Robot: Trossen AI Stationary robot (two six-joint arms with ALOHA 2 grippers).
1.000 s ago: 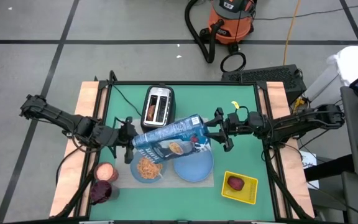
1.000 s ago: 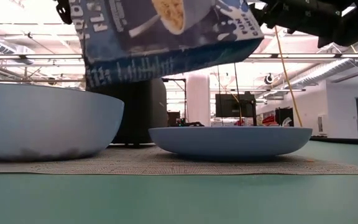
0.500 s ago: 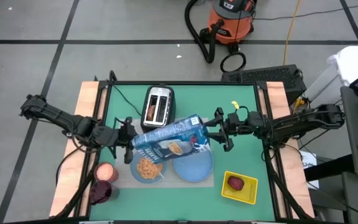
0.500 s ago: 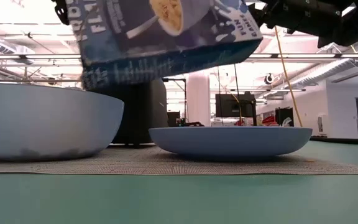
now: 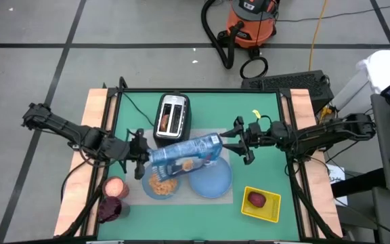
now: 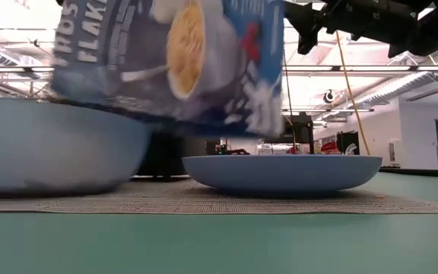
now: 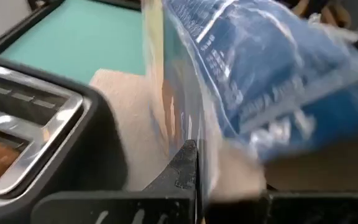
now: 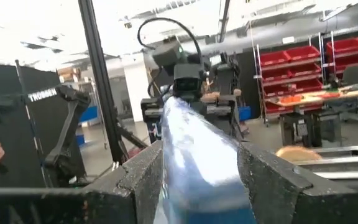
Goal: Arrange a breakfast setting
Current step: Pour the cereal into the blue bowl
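Both arms reached in toward the table's centre from 9 and 3 o'clock, holding the blue cereal box (image 5: 183, 150) in the air between them. The left gripper (image 5: 141, 157) was clamped on the box's end nearest it, and the right gripper (image 5: 226, 144) pinched the far end between its fingers (image 8: 143, 176). The box lay on its side, tipped over the light-blue bowl (image 5: 161, 183), which held cereal.

In the left wrist view the box was blurred and filled most of the picture, with a gripper fingertip showing against it. In the low view the box was partly behind the bowl (image 6: 59, 152), and its top edge was cut off.

The light-blue plate (image 5: 210, 180) sat just beside the bowl at 3 o'clock, both on the grey mat (image 5: 181, 196). The toaster (image 5: 172, 116) stood at 12 o'clock from the box. A dark red fruit (image 5: 256, 199) rested in the yellow tray (image 5: 269, 211) at 4 o'clock.
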